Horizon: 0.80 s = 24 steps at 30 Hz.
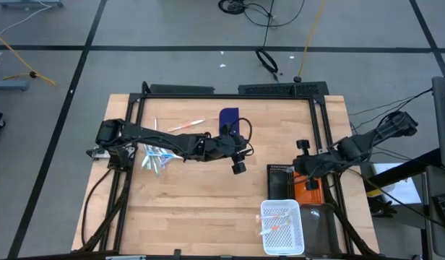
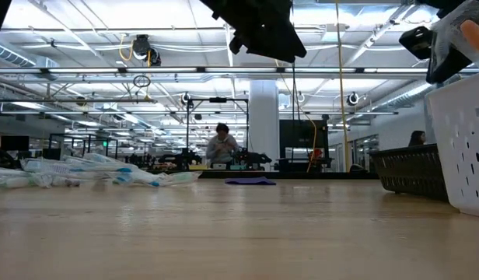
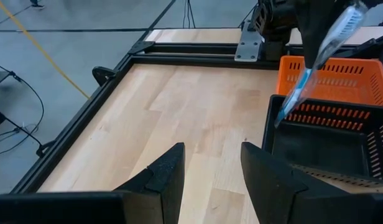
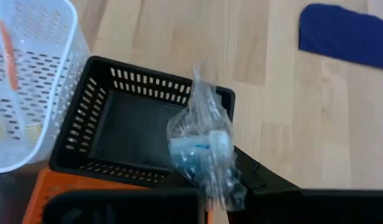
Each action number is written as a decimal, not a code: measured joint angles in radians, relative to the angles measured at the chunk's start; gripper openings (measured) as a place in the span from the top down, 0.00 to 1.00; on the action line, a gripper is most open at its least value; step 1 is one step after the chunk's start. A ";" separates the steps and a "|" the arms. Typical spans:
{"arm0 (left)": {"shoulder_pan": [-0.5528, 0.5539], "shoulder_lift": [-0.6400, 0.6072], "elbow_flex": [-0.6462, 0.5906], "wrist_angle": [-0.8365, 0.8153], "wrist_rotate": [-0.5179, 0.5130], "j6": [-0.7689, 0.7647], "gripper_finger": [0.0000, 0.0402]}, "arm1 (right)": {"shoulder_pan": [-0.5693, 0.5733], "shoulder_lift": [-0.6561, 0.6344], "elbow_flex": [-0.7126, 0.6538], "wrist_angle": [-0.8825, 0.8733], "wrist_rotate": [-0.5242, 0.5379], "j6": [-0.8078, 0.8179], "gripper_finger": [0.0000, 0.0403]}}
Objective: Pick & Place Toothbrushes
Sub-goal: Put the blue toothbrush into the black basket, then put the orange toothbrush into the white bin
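A pile of light blue and white toothbrushes (image 1: 154, 155) lies on the table's left part, and it also shows in the low view as toothbrushes (image 2: 84, 173). A pink one (image 1: 186, 126) lies behind the pile. My left gripper (image 3: 210, 152) hangs open over the table's middle (image 1: 239, 167), with nothing between its fingers. My right gripper (image 1: 304, 170) is shut on a blue toothbrush in a clear wrapper (image 3: 313, 65), over the black basket (image 4: 135, 127). My right gripper pinches the wrapped toothbrush by its upper end (image 3: 348, 20) between its two fingers, coming from above and slanting down. The toothbrush hangs tilted below the fingers, lifted clear, with its crinkled wrapper end (image 4: 201, 149) over the black basket's rim.
An orange basket (image 3: 341, 74) stands to the right of the black basket (image 3: 322, 143) at the table's right. A white basket (image 1: 282, 227) with a few toothbrushes stands near the front edge. A dark blue flat rectangle (image 1: 230, 119) lies at the far middle. A black frame (image 1: 208, 92) borders the table.
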 joint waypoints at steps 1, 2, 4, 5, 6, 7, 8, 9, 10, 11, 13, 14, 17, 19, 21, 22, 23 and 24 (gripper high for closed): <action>0.000 0.000 0.000 0.000 0.000 -0.001 0.60 | -0.003 0.007 0.000 0.000 -0.001 0.000 0.98; 0.000 0.000 0.000 0.000 0.000 -0.002 0.60 | -0.006 0.013 0.000 0.000 -0.002 0.000 0.97; 0.000 0.000 0.000 0.000 0.000 -0.002 0.60 | -0.010 0.026 0.000 0.000 -0.004 0.001 0.94; 0.000 0.000 0.000 0.000 0.000 -0.002 0.60 | -0.013 0.031 0.000 0.000 -0.003 0.000 0.92; 0.000 0.000 0.000 0.000 0.000 -0.002 0.60 | -0.016 0.036 0.000 0.000 -0.003 0.000 0.90; 0.000 0.000 0.000 0.000 0.000 -0.002 0.60 | -0.019 0.040 0.000 0.000 -0.004 -0.001 0.89; 0.000 0.000 0.000 0.000 0.000 -0.002 0.60 | -0.019 0.043 0.000 0.001 -0.004 -0.001 0.87; 0.000 0.000 0.000 0.000 0.000 -0.002 0.60 | -0.020 0.044 0.000 0.003 -0.005 0.000 0.86; 0.000 0.000 0.000 0.000 0.000 -0.001 0.60 | -0.020 0.044 0.000 0.007 -0.009 0.002 0.84; 0.000 0.000 0.000 0.000 0.000 0.001 0.60 | -0.019 0.044 0.000 0.015 -0.021 0.006 0.83; 0.000 0.000 0.000 -0.002 0.000 0.001 0.60 | -0.019 0.044 0.000 0.037 -0.050 0.016 0.81; 0.000 0.000 0.000 -0.002 0.000 0.000 0.60 | -0.019 0.044 0.000 0.043 -0.057 0.020 0.80; 0.000 0.000 0.000 -0.008 0.000 0.000 0.60 | -0.018 0.044 -0.001 0.042 -0.057 0.037 0.76; 0.000 0.000 0.000 -0.010 0.000 -0.001 0.60 | -0.018 0.044 -0.001 0.040 -0.068 0.039 0.72; 0.000 0.000 0.000 -0.017 0.000 -0.002 0.60 | -0.018 0.044 -0.001 0.038 -0.090 0.038 0.69; 0.000 0.000 0.000 -0.022 0.000 -0.005 0.60 | -0.018 0.044 -0.004 0.042 -0.108 0.037 0.68; 0.000 0.000 0.000 -0.028 0.000 -0.009 0.60 | -0.017 0.043 -0.013 0.054 -0.125 0.036 0.67; 0.000 0.000 0.000 -0.032 0.000 -0.012 0.60 | -0.017 0.043 -0.024 0.062 -0.136 0.034 0.66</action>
